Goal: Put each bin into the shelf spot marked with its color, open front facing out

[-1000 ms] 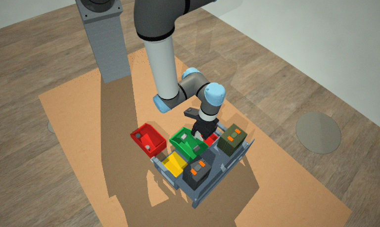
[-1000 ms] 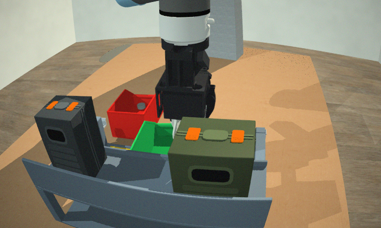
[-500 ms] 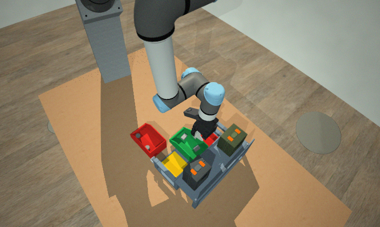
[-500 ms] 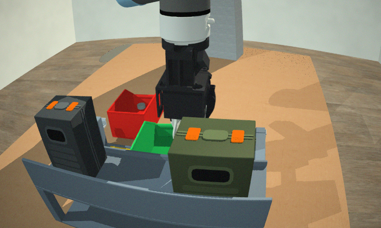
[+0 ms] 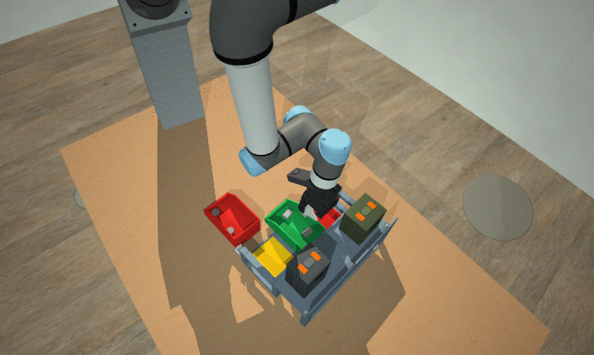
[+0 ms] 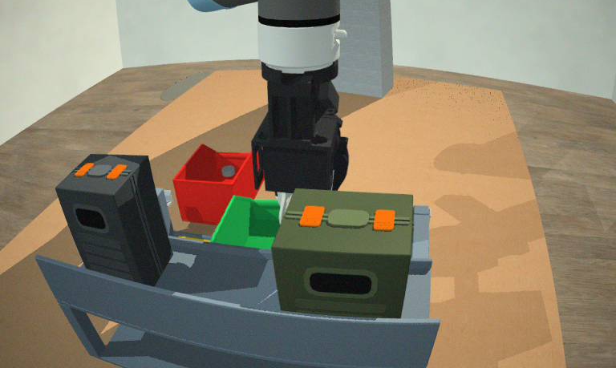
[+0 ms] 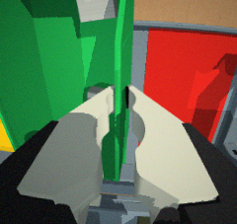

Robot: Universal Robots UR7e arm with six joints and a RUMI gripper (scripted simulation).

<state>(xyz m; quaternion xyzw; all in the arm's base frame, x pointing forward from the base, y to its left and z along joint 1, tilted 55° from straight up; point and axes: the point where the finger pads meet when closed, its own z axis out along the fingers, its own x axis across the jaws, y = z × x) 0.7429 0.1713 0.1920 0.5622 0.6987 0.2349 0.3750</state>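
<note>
And the claw (image 5: 312,212) (image 7: 121,87) is clamped on a side wall of the green bin (image 5: 292,223) (image 6: 247,224) (image 7: 59,61) (a thin edge, that!). The red mark (image 5: 329,218) (image 7: 185,81) lies just beside the claw; the olive case (image 5: 362,218) (image 6: 343,250) crowds it closely, while the red bin (image 5: 233,219) (image 6: 204,198) sits beyond the green one, a gap between them.
</note>
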